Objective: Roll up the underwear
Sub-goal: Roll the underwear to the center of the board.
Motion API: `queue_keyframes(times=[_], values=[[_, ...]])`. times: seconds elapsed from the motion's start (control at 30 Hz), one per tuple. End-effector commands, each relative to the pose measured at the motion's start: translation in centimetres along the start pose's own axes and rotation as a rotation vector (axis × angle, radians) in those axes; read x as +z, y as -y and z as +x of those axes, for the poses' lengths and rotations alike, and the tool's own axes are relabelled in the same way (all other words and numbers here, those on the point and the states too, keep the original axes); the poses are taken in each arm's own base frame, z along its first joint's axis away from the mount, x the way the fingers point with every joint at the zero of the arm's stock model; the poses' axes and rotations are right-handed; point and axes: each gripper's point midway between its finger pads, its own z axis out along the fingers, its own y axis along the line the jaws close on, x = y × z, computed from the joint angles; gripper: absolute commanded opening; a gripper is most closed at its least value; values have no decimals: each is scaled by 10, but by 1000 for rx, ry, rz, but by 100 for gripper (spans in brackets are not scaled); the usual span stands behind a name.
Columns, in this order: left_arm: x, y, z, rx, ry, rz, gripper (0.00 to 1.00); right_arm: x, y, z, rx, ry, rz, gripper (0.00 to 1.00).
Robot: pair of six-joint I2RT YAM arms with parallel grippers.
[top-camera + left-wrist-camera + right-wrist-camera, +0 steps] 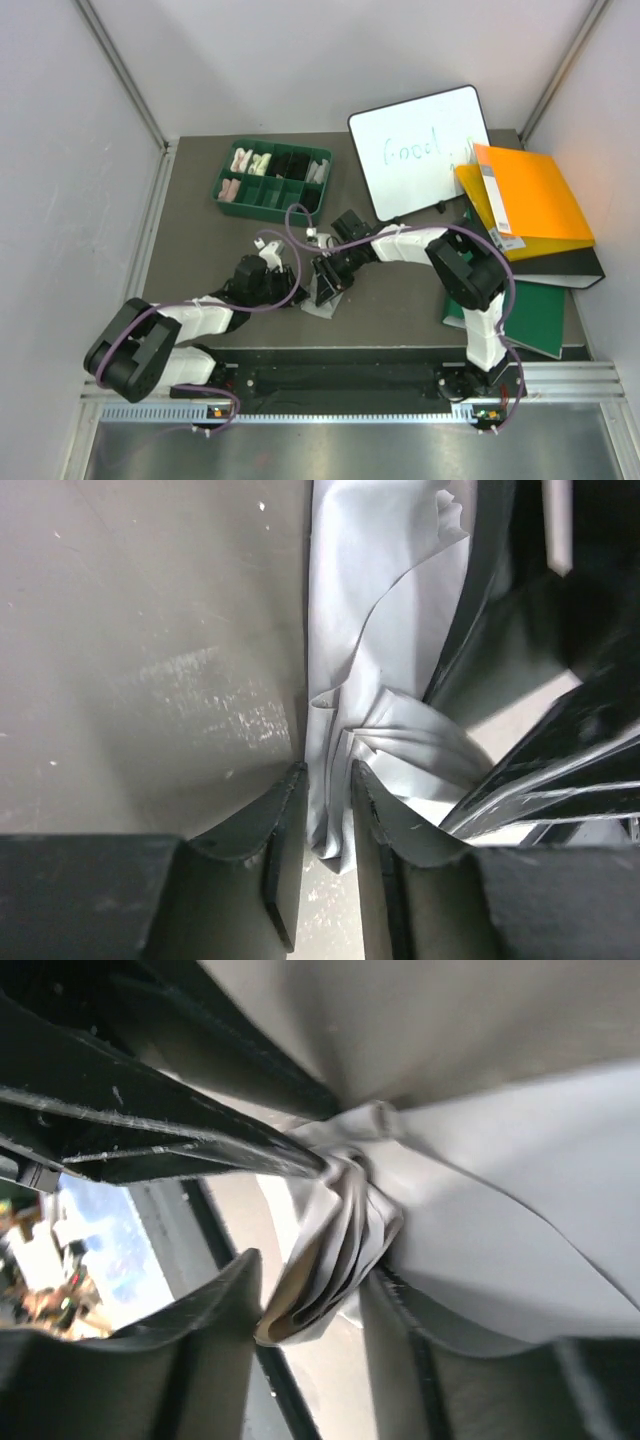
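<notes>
My left gripper [328, 780] is pinched tight on 1 edge of the light grey brief [380, 600], which lies crumpled on the dark table [200, 250] between both arms. My right gripper [312, 1275] has its fingers parted around the bunched fold.

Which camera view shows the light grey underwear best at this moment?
Left wrist: the grey underwear fills the frame's middle, creased and pleated, pinched low down by the left tool. Right wrist shows its bunched folds and a broad smooth stretch close up; top external, only a small pale scrap, mostly covered.
</notes>
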Motion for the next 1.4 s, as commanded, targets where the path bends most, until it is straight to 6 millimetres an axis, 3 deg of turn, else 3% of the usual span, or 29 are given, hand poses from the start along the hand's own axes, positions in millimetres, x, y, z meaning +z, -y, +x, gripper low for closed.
queue_keyframes(times=[0.0, 0.27, 0.5, 0.83, 0.93, 1.03, 1.2, 1.37], values=[[4, -15, 11, -54, -10, -59, 29, -38, 12, -27, -31, 124, 135, 48], [4, -16, 9, -73, -4, -72, 28, -72, 3, -22, 78, 293, 255, 63], [3, -13, 8, -80, 3, -62, 28, -57, 7, -9, 261, 382, 184, 63], [1, -10, 5, -96, 22, -54, 28, -35, 22, -2, 338, 377, 166, 58], [0, -7, 2, -103, 33, -48, 28, -28, 30, 5, 360, 346, 221, 55], [-2, -6, -1, -110, 43, -49, 32, -28, 43, 13, 390, 328, 294, 42], [-11, 2, -14, -118, 89, -47, 60, -31, 60, 26, 417, 299, 395, 26], [-16, 4, -17, -98, 108, -41, 67, -29, 67, 26, 418, 289, 420, 12]])
